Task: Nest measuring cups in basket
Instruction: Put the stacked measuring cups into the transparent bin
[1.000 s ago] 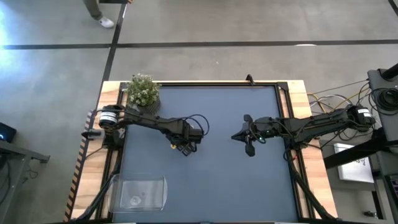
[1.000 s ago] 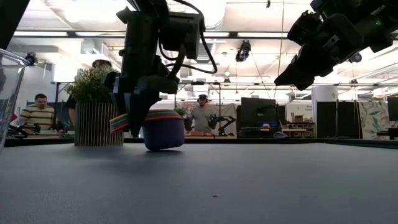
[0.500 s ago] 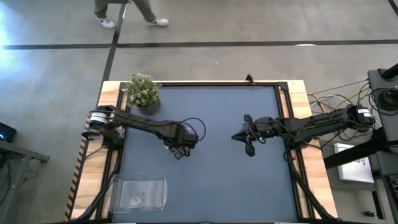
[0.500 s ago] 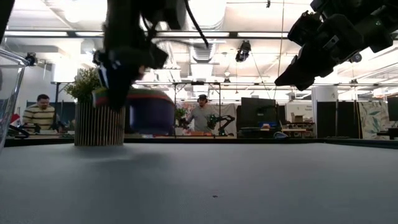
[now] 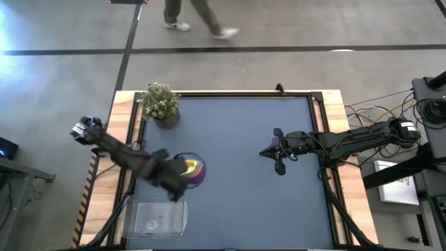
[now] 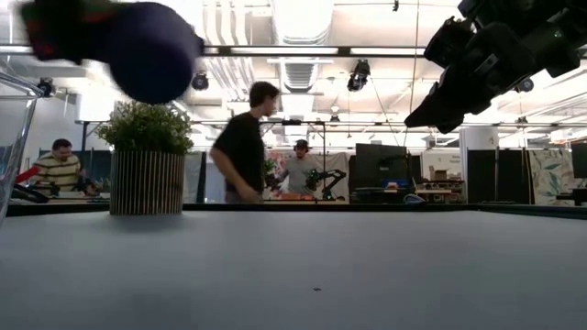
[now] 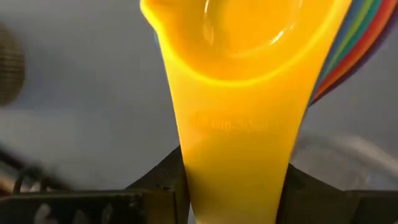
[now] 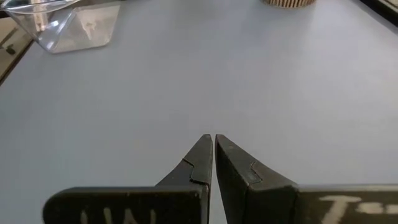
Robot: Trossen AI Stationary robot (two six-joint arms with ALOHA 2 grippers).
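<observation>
cups: I've got the nested measuring cups (image 5: 191,169) lifted clear of the tabletop (image 5: 237,188), left of centre, just far of the basket (image 5: 157,215). Yellow on top, rainbow rims fanned under it, purple bowl outermost.
grip: my left hand (image 7: 233,193) is clenched on the stacked handles together; that one grip carries the whole stack.
risk: the lower cups are held only by their handles, so a jerk or tilt could shed them short of the basket.
risk 2: the basket is light and near the edge, so a low approach could shove it.
right hand (image 8: 214,152): closed, empty, parked right of centre.
</observation>
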